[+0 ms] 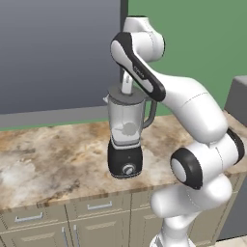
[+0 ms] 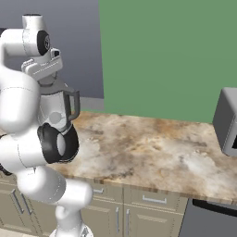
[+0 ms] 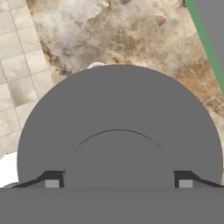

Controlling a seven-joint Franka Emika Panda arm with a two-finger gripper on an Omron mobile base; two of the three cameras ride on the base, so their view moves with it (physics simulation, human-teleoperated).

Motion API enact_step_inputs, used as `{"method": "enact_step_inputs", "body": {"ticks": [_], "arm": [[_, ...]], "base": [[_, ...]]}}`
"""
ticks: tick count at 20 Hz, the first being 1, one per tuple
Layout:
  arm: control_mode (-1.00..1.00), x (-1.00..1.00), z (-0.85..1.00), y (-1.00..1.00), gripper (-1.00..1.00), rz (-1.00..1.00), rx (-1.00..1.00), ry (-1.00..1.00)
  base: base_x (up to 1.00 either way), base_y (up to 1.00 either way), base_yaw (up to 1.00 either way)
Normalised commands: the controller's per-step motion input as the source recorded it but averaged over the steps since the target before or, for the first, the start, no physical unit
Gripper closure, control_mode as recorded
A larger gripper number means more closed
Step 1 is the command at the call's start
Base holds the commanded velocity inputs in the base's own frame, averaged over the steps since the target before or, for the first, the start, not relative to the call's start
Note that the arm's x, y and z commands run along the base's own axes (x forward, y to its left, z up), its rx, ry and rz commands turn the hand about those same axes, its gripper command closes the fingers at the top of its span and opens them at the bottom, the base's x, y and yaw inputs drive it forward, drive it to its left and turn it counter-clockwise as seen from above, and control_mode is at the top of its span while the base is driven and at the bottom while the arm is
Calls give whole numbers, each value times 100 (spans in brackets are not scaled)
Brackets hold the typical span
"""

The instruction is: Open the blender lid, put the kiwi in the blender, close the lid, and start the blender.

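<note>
The blender point(image 1: 125, 140) stands on the marble counter, a clear tapered jar on a black base with a silver dial point(image 1: 129, 169). Its handle faces right point(image 2: 74, 106). The blender lid point(image 1: 126, 95), a dark grey disc, lies flat on the jar's rim. My gripper point(image 3: 118, 183) comes straight down onto it. In the hand view the lid point(image 3: 118, 100) spreads wide, and its raised knob point(image 3: 119, 157) sits between my fingertips point(image 3: 51, 183), which touch both its sides. The kiwi is dimly in view inside the jar.
The marble counter point(image 1: 48, 159) stretches left and right of the blender, with drawers point(image 1: 29, 218) beneath. A grey appliance point(image 2: 227, 122) stands at the counter's far right. My own arm crowds the space right of the jar. Tiled floor point(image 3: 17, 65) lies beyond the counter's edge.
</note>
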Motion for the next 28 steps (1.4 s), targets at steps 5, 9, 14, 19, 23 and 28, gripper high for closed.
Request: {"method": "enact_step_inputs", "body": {"ticks": [5,9,14,19,23,28], "arm": [[-100,-16,-29,0,100,0,-2,0],[-100,5,-13,1,100,0,-6,0],[-100,4,-42,1,100,2,-11,-2],[-100,-7,-54,2,-100,3,-5,0],[-100,-2,-23,0,-100,0,0,-1],[-100,0,1,0,-100,0,0,-7]], "base": [[0,0,0],[0,0,0],[0,0,0],[0,0,0],[0,0,0],[0,0,0]]}}
